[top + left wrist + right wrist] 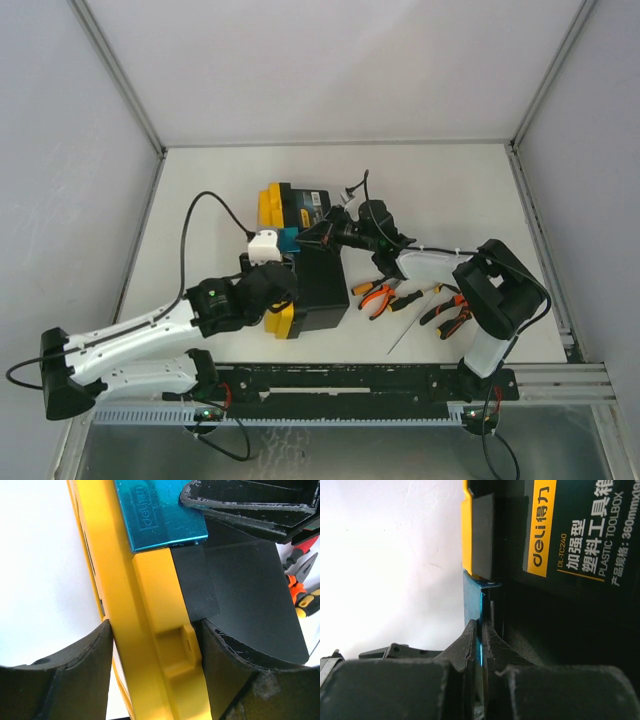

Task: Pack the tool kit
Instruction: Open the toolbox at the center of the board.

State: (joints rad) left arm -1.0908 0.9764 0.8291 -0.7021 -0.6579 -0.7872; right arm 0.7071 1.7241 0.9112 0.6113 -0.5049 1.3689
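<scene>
The black toolbox (322, 290) stands mid-table, its yellow lid (283, 322) along its left side and the teal latch (290, 240) halfway along that edge. My left gripper (280, 300) straddles the lid's rim. In the left wrist view, the left gripper (155, 680) has one finger on each side of the yellow lid's rim, and the teal latch (155, 515) lies ahead. My right gripper (312, 238) is shut on the latch. A thin teal strip of the latch (471, 600) shows between the closed fingers of the right gripper (481, 630).
Orange-handled pliers (378, 295), a second pair of pliers (448, 312) and a long screwdriver (410, 325) lie on the table right of the box, near the right arm's base. White walls enclose the table on three sides.
</scene>
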